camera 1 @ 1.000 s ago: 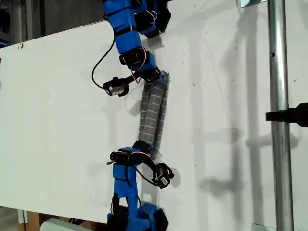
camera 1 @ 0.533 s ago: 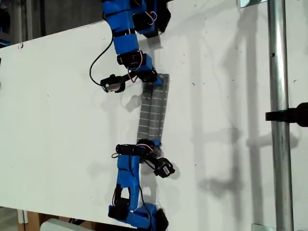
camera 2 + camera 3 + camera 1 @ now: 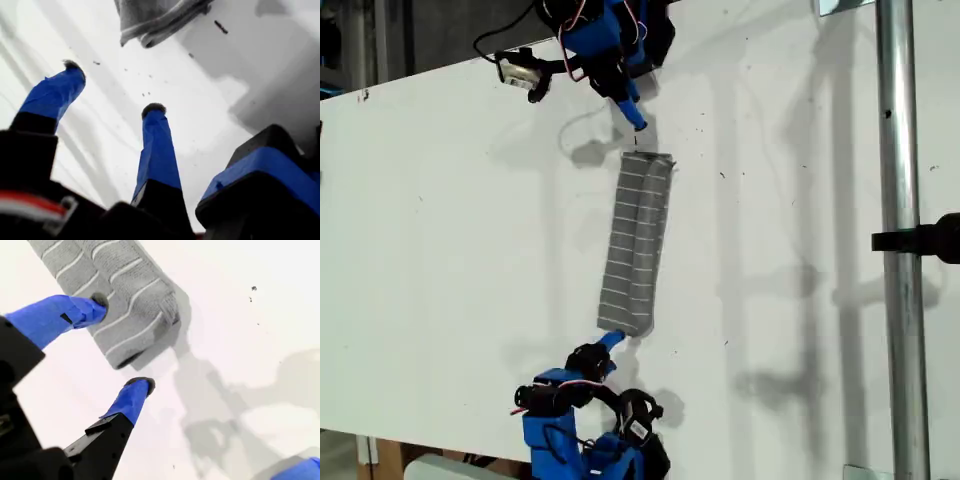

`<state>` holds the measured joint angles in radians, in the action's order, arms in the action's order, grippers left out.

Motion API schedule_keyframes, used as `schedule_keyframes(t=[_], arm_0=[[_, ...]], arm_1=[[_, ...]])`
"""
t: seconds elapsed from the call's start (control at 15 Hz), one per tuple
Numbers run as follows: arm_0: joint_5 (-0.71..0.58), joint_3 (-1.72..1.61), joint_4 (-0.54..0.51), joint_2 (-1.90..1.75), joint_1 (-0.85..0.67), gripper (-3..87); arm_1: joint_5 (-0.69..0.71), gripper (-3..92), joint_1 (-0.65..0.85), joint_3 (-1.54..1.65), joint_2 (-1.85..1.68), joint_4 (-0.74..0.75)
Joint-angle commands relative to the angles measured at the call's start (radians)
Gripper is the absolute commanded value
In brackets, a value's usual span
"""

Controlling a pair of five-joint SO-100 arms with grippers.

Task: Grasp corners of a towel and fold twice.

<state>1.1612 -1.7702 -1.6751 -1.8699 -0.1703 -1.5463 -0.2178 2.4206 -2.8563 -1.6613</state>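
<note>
The towel (image 3: 637, 243) lies on the white table (image 3: 450, 250) as a narrow folded strip with its white stripes running across its width. In the exterior view it runs from an upper end near one arm down to a lower end near the other.

My first gripper (image 3: 110, 85) is clear of the towel, just beyond one end. Its jaws are parted and hold nothing. The first wrist view shows bare table between the two blue fingers (image 3: 156, 150) and a bunched end of the towel ahead of them.

My second gripper (image 3: 122, 342) sits at the other end of the towel. Its jaws are partly open and grip nothing. One fingertip (image 3: 97, 302) is over the striped cloth, though contact cannot be confirmed; the other is beside the towel's end, over bare table.

A metal pole (image 3: 902, 240) stands well apart from the towel.
</note>
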Motion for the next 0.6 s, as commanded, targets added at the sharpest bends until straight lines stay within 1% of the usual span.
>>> schedule_keyframes(t=[0.0, 0.07, 0.13, 0.2, 0.27, 0.33, 0.4, 0.53], arm_0=[[0.107, -0.242, 0.012, -0.388, 0.101, 14.0], [0.187, -0.362, 0.02, -0.557, 0.172, 10.4], [0.285, -0.471, 0.048, -0.727, 0.285, 7.1], [0.327, -0.563, 0.14, -0.916, 0.362, -2.3], [0.5, -0.672, 0.146, -1.126, 0.439, -2.6], [0.568, -0.85, 0.201, -1.382, 0.463, -2.7], [0.514, -0.997, 0.279, -1.614, 0.479, -2.7], [0.511, -1.063, 0.305, -1.611, 0.483, -2.7]], arm_1=[[-0.31, 29.2, -0.147, 0.069, -0.023, 0.009], [-0.4, 31.7, -0.172, 0.051, 0.037, -0.009], [-0.471, 37.6, -0.173, 0.049, 0.092, 0.008], [-0.534, 40.4, -0.179, 0.054, 0.129, 0.025], [-0.555, 42.0, -0.176, 0.066, 0.132, 0.041], [-0.546, 43.5, -0.15, 0.094, 0.135, 0.066], [-0.522, 45.0, -0.121, 0.124, 0.133, 0.106], [-0.468, 46.1, -0.04, 0.16, 0.169, 0.15]])
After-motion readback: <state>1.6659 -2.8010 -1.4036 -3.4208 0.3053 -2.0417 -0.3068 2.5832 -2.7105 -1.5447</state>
